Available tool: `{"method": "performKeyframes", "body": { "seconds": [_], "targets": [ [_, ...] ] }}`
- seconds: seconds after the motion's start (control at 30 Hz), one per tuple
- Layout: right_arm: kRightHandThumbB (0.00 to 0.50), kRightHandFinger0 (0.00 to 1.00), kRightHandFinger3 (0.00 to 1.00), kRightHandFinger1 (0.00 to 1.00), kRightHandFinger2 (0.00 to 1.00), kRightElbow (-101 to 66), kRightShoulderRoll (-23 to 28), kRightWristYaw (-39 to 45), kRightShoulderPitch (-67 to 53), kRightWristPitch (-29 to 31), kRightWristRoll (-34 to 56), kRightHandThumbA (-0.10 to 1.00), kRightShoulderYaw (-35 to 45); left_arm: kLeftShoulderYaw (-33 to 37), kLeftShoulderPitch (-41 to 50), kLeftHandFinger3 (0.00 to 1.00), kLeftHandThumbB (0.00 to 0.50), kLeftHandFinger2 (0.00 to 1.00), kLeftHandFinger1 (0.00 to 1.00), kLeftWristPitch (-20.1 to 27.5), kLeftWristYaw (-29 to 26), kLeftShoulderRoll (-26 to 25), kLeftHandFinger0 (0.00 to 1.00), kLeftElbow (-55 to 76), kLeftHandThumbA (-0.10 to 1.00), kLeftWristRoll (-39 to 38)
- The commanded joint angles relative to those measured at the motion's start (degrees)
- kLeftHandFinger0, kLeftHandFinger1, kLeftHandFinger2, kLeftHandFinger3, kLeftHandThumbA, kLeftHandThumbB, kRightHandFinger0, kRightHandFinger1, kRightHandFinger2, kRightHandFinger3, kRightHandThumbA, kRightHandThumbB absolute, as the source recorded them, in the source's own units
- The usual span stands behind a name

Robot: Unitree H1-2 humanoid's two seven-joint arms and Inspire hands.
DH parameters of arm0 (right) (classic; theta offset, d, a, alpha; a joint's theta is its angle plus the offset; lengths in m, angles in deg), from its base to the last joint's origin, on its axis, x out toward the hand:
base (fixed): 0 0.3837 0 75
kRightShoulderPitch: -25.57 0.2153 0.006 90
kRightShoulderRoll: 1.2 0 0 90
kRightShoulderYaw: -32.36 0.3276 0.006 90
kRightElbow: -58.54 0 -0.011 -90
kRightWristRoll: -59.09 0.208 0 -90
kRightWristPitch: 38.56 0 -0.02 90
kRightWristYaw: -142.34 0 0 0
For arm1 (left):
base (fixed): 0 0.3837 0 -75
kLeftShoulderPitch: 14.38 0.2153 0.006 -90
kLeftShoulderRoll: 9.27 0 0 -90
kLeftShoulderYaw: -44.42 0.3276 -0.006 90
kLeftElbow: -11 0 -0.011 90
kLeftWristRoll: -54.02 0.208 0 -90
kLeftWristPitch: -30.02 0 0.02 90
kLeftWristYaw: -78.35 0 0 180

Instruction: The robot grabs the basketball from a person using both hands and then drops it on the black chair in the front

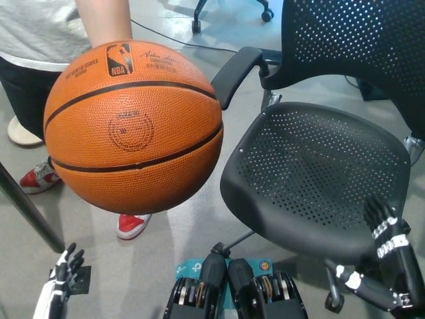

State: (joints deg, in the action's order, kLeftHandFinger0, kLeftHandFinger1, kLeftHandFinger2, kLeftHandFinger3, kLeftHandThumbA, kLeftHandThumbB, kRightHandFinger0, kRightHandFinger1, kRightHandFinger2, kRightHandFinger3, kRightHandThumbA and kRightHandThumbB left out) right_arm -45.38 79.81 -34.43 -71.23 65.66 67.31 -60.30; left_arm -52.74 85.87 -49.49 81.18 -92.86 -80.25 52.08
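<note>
An orange basketball [133, 126] with black seams fills the upper left of the head view, held out from above by a person's forearm [103, 20]. The black office chair [319, 166] with a perforated seat stands at the right. My white left hand [60, 276] is low at the bottom left, below the ball and apart from it, fingers spread. My black right hand [388, 229] rises at the bottom right, over the chair seat's front edge, fingers extended and holding nothing.
The person stands at the upper left, in a white shirt, with red-and-white shoes [40, 176] on the grey floor. A dark pole [30, 209] slants across the lower left. The chair's armrest [232, 70] reaches toward the ball. Another chair's wheeled base [229, 10] shows at the top.
</note>
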Motion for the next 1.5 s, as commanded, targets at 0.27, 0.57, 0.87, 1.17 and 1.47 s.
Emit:
{"method": "performKeyframes", "body": {
  "seconds": [0.27,0.57,0.87,1.17,1.47],
  "targets": [
    [0.445,1.0,1.0,1.0,1.0,-14.81,0.65,2.94,13.02,-14.83,11.57,1.0,-4.14,-6.85,-2.55,1.0,0.225,1.0,1.0,0.29,-3.74,2.48,1.0,21.84,1.0,-3.62],
    [0.488,1.0,1.0,1.0,1.0,-6.27,-0.53,6.02,22.73,-20.18,13.48,1.0,-6.39,-8.04,-7.97,1.0,0.312,1.0,1.0,-4.07,-3.2,0.9,1.0,25.55,1.0,-4.42],
    [0.447,1.0,1.0,1.0,1.0,1.46,-3.87,6.94,27.93,-20.82,11.85,1.0,-7.39,-6.67,-10.6,1.0,0.321,1.0,1.0,-7.95,-2.44,0.32,1.0,27.04,1.0,-3.41],
    [0.489,1.0,1.0,1.0,1.0,2.23,-7.54,6.27,30.87,-21.65,10.5,1.0,-7.6,-5.07,-14.28,1.0,0.292,1.0,1.0,-8.43,-2.73,1.04,1.0,25.83,1.0,-1.3],
    [0.491,1.0,1.0,1.0,1.0,0.84,-8.81,10.63,30.8,-22.12,18.96,1.0,-5.94,-4.09,-16.35,1.0,0.259,1.0,1.0,-9.93,-3.14,2.09,1.0,26.08,1.0,0.0]
  ]
}}
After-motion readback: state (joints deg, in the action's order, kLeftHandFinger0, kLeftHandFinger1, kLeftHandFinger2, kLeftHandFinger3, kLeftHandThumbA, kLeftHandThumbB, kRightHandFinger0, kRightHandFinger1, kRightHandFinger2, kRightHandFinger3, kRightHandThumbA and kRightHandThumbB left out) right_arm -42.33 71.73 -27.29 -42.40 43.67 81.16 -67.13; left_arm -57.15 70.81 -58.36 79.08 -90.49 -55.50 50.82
